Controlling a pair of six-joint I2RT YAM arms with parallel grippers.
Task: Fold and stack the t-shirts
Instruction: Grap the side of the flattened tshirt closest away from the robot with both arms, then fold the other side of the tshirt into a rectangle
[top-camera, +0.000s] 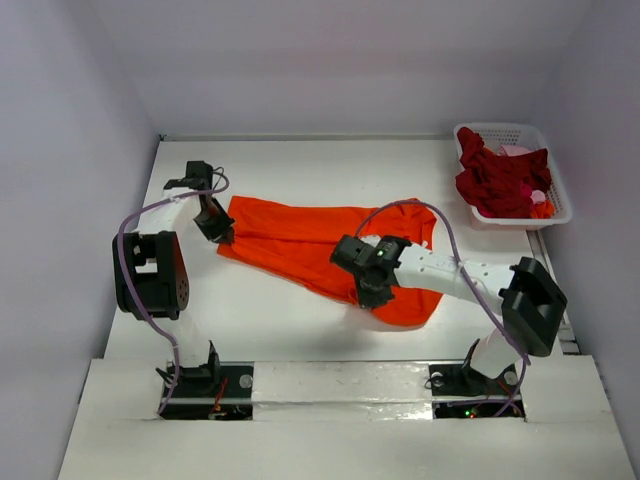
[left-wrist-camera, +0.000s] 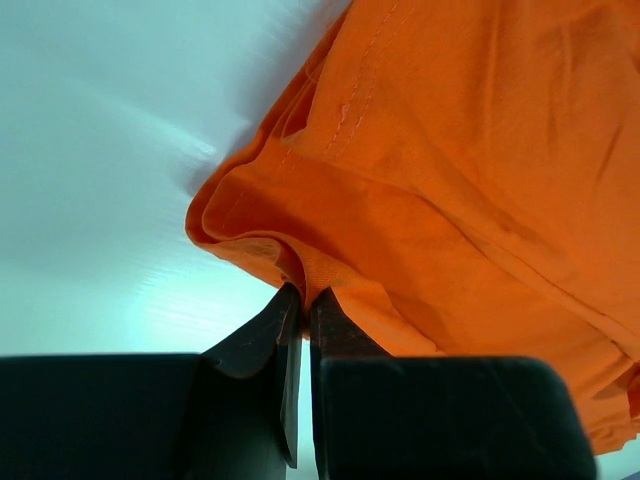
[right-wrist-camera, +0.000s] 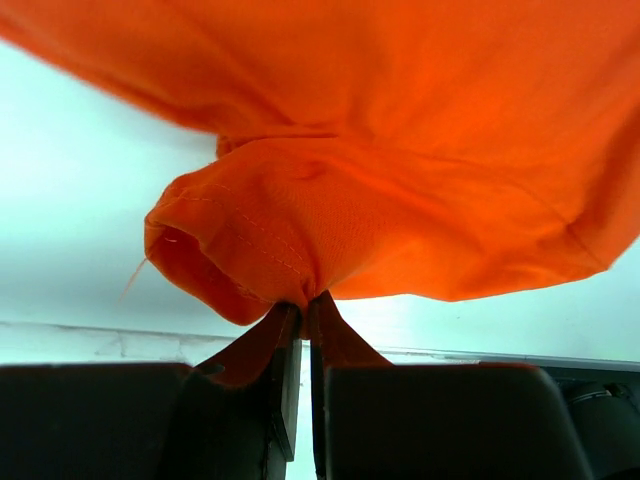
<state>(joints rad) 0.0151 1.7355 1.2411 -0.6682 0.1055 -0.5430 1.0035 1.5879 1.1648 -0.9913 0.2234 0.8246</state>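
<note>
A bright orange t-shirt (top-camera: 300, 245) lies spread across the middle of the white table. My left gripper (top-camera: 222, 236) is shut on the shirt's left edge; in the left wrist view the cloth (left-wrist-camera: 450, 180) bunches into the pinched fingertips (left-wrist-camera: 303, 295). My right gripper (top-camera: 372, 292) is shut on a hemmed corner near the shirt's lower right, and that fold (right-wrist-camera: 300, 220) hangs lifted off the table above the closed gripper (right-wrist-camera: 305, 305). More t-shirts, dark red (top-camera: 500, 180) and pale pink (top-camera: 517, 151), are heaped in the basket.
The white lattice basket (top-camera: 555, 180) stands at the back right corner. Purple cables loop over both arms. White walls close in the table on the left, back and right. A raised white ledge runs along the near edge by the arm bases.
</note>
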